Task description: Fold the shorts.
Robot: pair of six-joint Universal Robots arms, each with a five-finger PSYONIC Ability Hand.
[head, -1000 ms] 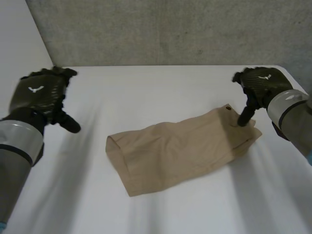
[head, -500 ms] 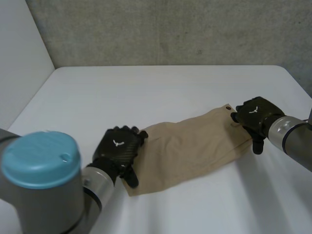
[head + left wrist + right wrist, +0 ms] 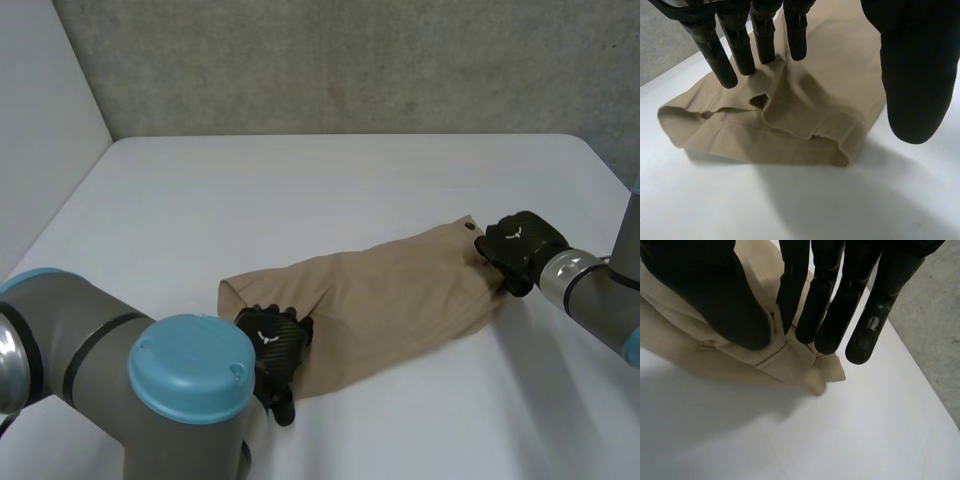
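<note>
A: Head view: where are the shorts found?
B: The shorts (image 3: 390,300) are laid flat and slantwise on the white bench (image 3: 300,190). The leg opening is turned to the robot's left and the waist to its right. The left robot hand (image 3: 272,345) is set on the near leg hem. The right robot hand (image 3: 515,245) is placed on the waist end, just beside a dark button (image 3: 470,227).
A: Left wrist view: what is noted of that robot hand?
B: The fingers (image 3: 740,45) are held straight, with the tips touching the cloth just behind the hem, where the shorts (image 3: 830,90) are rucked into a small fold. The thumb (image 3: 915,75) is held well apart, over bare bench (image 3: 790,210). Nothing is clasped.
A: Right wrist view?
B: The waist corner of the shorts (image 3: 690,360) is pinched between the thumb (image 3: 705,290) and the fingers (image 3: 825,300), and the cloth is bunched there. Bare bench (image 3: 840,440) is seen beyond the fingertips.
</note>
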